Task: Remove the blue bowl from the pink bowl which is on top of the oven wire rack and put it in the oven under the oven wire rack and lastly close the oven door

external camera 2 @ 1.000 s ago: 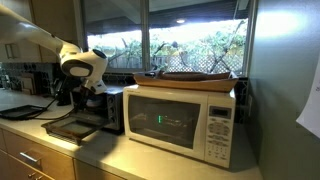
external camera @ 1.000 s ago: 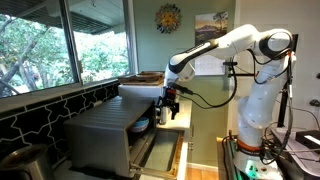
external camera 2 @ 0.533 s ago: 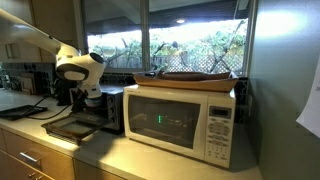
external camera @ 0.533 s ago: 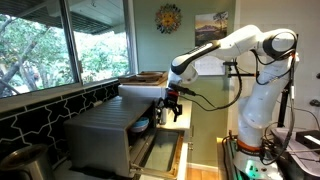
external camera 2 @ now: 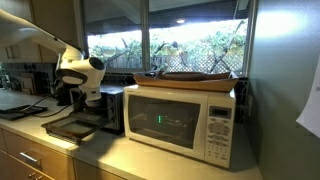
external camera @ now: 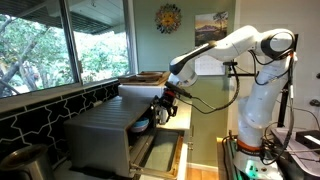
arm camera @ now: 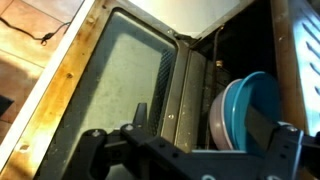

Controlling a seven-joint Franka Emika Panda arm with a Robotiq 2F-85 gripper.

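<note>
1. The white Panda arm [external camera: 235, 45] stretches from its stand across to the front of the oven. In an exterior view its wrist [external camera 2: 78, 72] hangs above the lowered door.
2. The oven [external camera: 105, 130], a brushed silver-grey countertop toaster oven, stands on the counter beside the window with its front open. In an exterior view it sits just beside a white microwave [external camera 2: 180, 118].
3. The oven door [arm camera: 120, 90] is folded down on its bottom hinge, and its dark glass panel faces up. Both exterior views show it lying open in front of the oven [external camera: 158, 152] [external camera 2: 70, 128].
4. The Robotiq gripper [arm camera: 200, 118] hovers at the oven's mouth above the door [external camera: 163, 108]. Its jaws are spread wide and hold nothing.
5. The blue bowl [arm camera: 250, 110] sits inside the dark oven cavity, ahead of the spread fingers and apart from them. It shows as a small blue patch in the opening [external camera: 141, 124]. It rests in a pinkish bowl.
</note>
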